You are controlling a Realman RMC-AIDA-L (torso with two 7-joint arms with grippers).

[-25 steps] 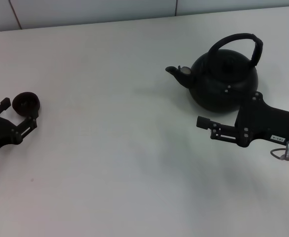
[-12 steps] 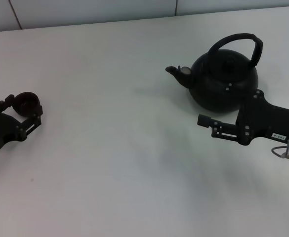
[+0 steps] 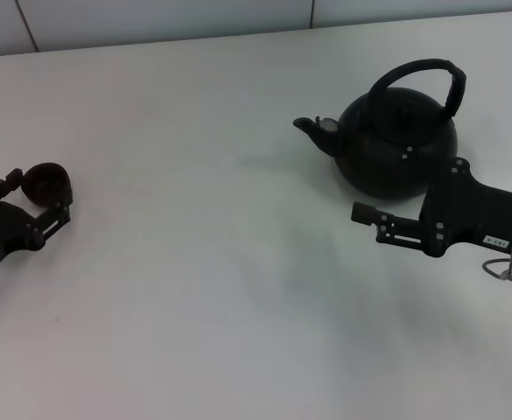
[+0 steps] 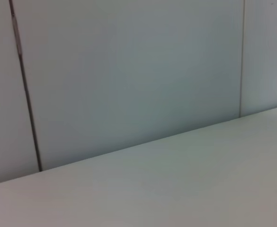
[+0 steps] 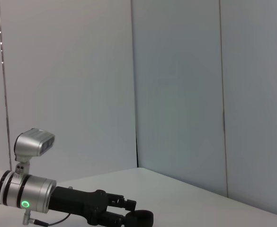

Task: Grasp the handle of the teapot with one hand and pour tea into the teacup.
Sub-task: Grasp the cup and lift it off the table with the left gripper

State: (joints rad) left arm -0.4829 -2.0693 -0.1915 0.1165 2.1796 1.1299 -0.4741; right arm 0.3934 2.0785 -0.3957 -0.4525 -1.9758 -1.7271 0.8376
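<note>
Left pincer [image 3: 35, 203] sits at the far left edge of the head view, fingers spread apart. Right pincer [image 3: 365, 213] reaches in from the lower right, raised and level; its fingers overlap.

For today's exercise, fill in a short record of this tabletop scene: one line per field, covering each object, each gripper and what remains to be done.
teapot: upright on the white table, far right, spout pointing toward the robot's left
handle: arched over the lid, nothing gripping it
teacup: at the far left edge, between the fingers of the left gripper
right gripper: raised beside the teapot's near side, not on the handle
task state: handle not yet grasped, no pouring under way
</note>
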